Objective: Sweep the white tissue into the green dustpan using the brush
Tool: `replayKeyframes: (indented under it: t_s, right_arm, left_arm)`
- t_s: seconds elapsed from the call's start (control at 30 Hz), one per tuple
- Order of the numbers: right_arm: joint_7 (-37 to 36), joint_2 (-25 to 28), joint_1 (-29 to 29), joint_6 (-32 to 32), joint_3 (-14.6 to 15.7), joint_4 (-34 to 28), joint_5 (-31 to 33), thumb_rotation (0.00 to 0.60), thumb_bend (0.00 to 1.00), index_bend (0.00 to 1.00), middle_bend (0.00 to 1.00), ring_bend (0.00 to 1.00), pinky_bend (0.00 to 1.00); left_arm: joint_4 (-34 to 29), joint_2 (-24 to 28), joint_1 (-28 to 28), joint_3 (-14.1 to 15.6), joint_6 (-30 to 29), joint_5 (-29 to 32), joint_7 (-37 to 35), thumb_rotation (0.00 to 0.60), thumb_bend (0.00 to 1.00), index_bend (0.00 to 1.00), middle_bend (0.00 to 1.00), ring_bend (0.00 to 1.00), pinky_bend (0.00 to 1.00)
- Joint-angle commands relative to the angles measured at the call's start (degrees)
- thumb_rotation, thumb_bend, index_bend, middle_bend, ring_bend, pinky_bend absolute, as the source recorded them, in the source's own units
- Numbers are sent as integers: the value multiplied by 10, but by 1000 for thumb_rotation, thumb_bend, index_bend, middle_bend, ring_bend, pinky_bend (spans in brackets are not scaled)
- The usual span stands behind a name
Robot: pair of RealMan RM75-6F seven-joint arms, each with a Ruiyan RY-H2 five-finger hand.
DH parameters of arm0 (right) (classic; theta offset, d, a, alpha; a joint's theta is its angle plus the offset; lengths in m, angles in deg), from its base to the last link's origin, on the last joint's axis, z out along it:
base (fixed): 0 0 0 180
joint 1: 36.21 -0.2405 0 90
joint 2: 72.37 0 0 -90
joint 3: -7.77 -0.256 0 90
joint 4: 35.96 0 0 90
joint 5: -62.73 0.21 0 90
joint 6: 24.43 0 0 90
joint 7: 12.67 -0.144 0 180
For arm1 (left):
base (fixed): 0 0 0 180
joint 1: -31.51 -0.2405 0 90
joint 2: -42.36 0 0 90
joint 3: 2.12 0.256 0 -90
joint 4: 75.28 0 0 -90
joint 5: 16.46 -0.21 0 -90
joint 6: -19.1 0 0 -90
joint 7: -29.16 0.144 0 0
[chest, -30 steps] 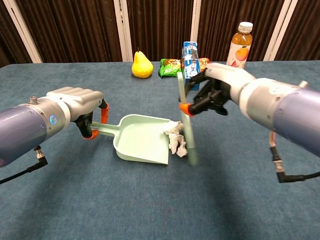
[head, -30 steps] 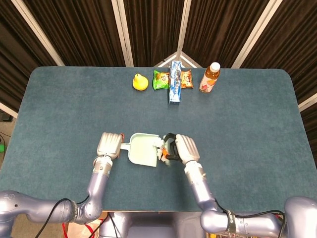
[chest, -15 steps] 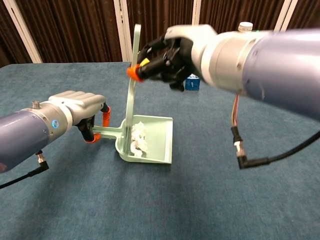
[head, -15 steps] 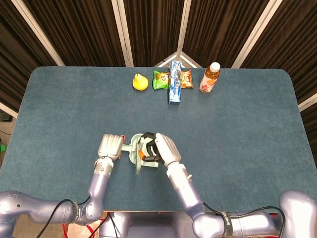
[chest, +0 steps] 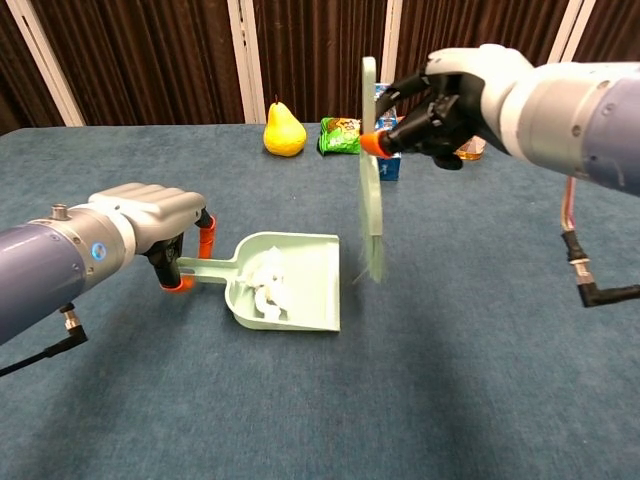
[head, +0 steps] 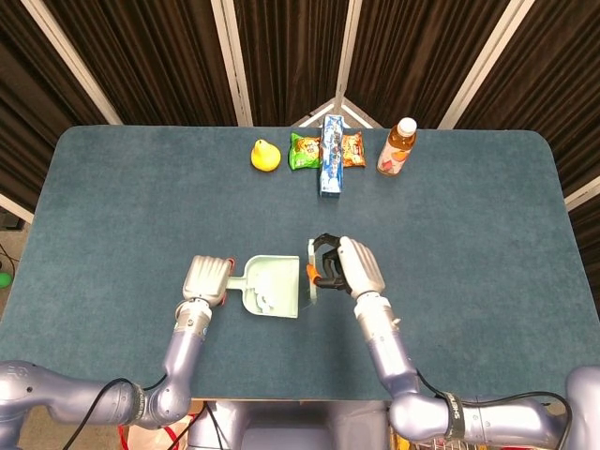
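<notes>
One tissue (chest: 264, 290) lies, apparently crumpled, inside dustpan (chest: 310, 300).

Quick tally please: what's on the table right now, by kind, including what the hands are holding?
Sweeping tools: 2, dustpan and brush
Tissue: 1, tissue in the dustpan
Fruit: 1, pear
Snack packets: 2, green, orange
Carton: 1, blue box
Bottle: 1
Total: 8

White tissue (chest: 265, 288) inside green dustpan (chest: 310, 300)
</notes>
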Motion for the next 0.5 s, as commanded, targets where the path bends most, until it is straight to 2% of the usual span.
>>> replayKeyframes:
  t_s: [0.03, 0.13, 0.3, 0.5]
  right_arm:
    - [-11, 14, 11, 7, 11, 4, -10, 600, 466, 870, 859, 926, 871]
    - [-19, 29, 19, 11, 17, 3, -21, 600, 466, 870, 859, 926, 871]
    - [-25, 59, 36, 13, 36, 6, -47, 600, 466, 870, 859, 926, 871]
    - [-22, 101, 64, 6, 79, 27, -109, 600, 466, 870, 859, 925, 871]
  left_arm:
    - [-11, 10, -4, 6, -3, -5, -1, 600, 0, 237, 974, 963, 1000]
    - [-25, 25, -10, 12, -4, -16, -9, 600, 0, 178, 958, 953, 1000]
    - [-71, 65, -29, 6, -11, -46, -53, 600, 0, 166, 948, 946, 1000]
    - [-127, 136, -66, 11, -18, -113, -128, 600, 0, 165, 874, 883, 987]
